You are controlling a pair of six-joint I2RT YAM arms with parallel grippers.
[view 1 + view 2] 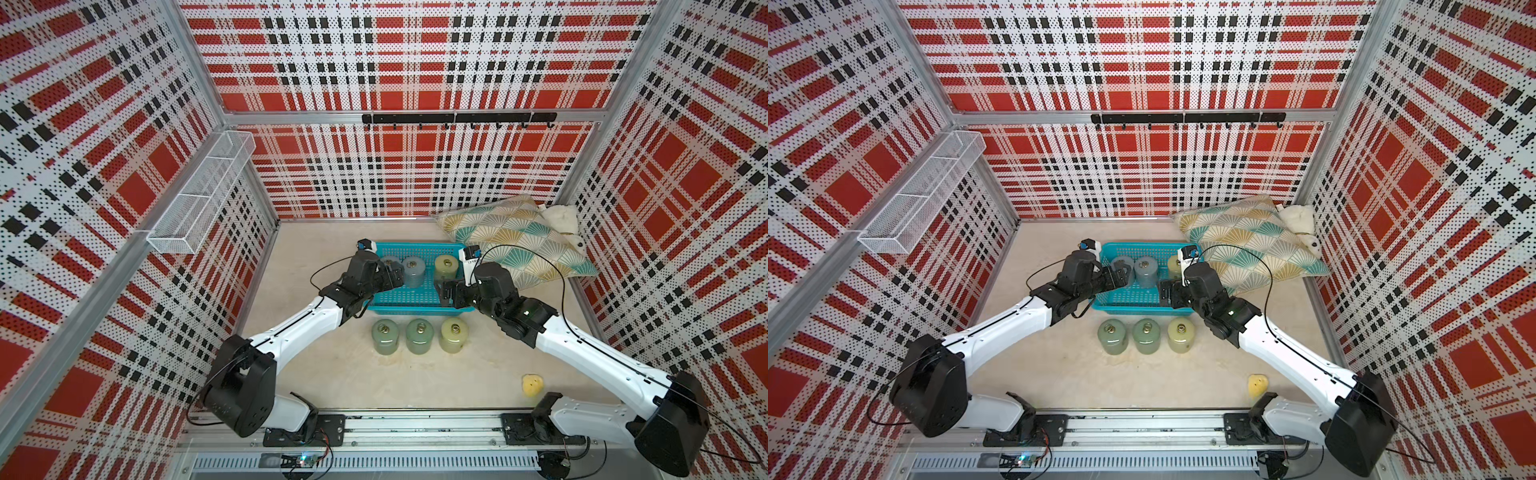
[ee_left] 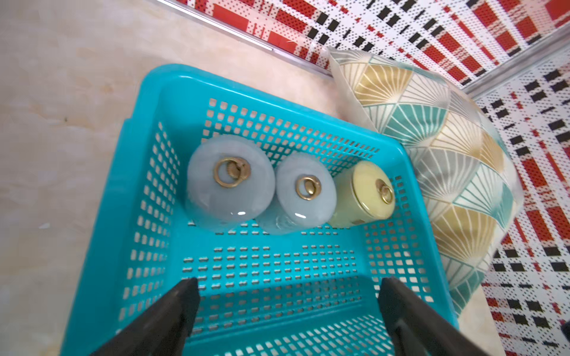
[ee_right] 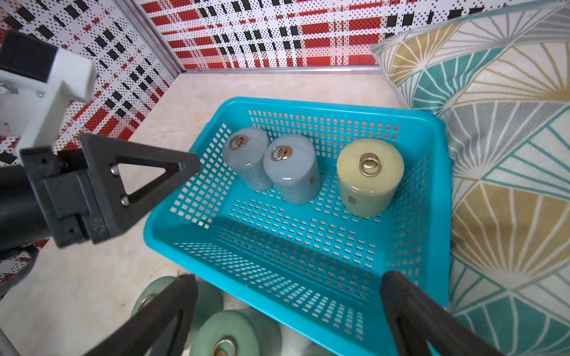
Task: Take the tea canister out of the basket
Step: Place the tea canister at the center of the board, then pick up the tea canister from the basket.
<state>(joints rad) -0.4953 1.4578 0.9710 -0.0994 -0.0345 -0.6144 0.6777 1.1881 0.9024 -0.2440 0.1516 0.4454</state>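
Observation:
The turquoise basket (image 1: 411, 296) (image 3: 277, 296) sits mid-table. Three tea canisters stand in a row along its far wall: two grey-blue ones (image 2: 229, 182) (image 2: 305, 191) and a yellow-green one (image 2: 364, 197) (image 1: 446, 268), each with a brass ring on its lid. My left gripper (image 1: 397, 274) (image 2: 288, 283) hangs open over the basket's left part, just short of the leftmost grey-blue canister (image 3: 246, 157), with nothing between its fingers. My right gripper (image 1: 444, 293) (image 3: 290, 280) is open and empty above the basket's front right rim.
Three more green canisters (image 1: 385, 334) (image 1: 419, 334) (image 1: 454, 332) stand in a row on the table in front of the basket. A patterned cushion (image 1: 511, 237) touches the basket's right side, with a white plush toy (image 1: 561, 220) behind it. A small yellow thing (image 1: 532, 384) lies front right. A white wire rack (image 1: 203, 191) hangs on the left wall.

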